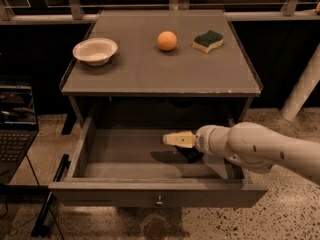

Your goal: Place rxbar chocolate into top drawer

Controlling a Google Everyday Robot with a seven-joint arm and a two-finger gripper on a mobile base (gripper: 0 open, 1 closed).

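Observation:
The top drawer [150,195] is pulled wide open below the table top, with its round metal knob [159,201] at the centre of the front panel. My gripper [178,139] reaches in from the right and hovers low over the right half of the drawer floor. A small black shape [192,155] lies on the drawer floor just under the gripper. It looks like the rxbar chocolate, partly hidden by my wrist. I cannot tell whether the gripper still touches it.
On the table top [150,74] stand a white bowl [95,50] at the left, an orange ball [167,40] in the middle and a green-and-yellow sponge [208,40] at the right. A laptop [15,134] sits left of the drawer. A white post [302,86] stands at the right.

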